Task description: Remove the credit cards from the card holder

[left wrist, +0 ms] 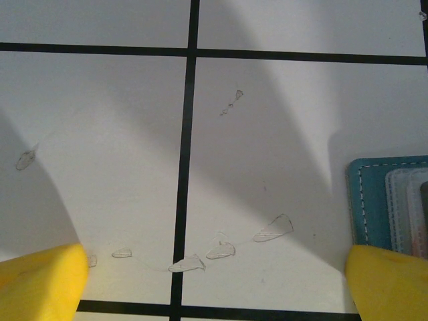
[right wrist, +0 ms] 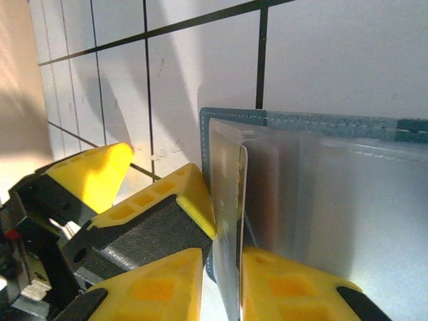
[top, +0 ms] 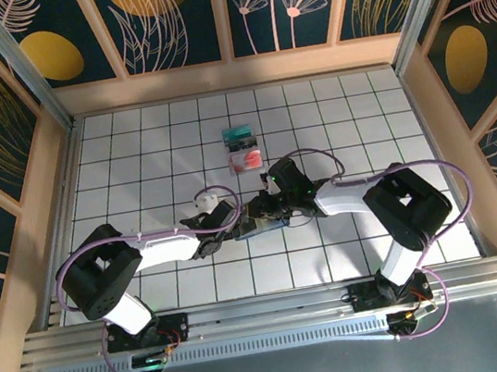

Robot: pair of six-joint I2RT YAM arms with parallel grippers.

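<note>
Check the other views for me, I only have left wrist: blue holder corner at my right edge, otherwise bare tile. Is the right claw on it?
Observer: Yes. In the right wrist view the right claw is partly open around a thin pale inner flap of the card holder.
Operator: Any cards out yet?
Observer: The top view shows a teal card and a whitish-pink card lying flat on the far half of the table.
Operator: Touching the holder?
Observer: No. Bare tiles lie between them and the holder.
</note>
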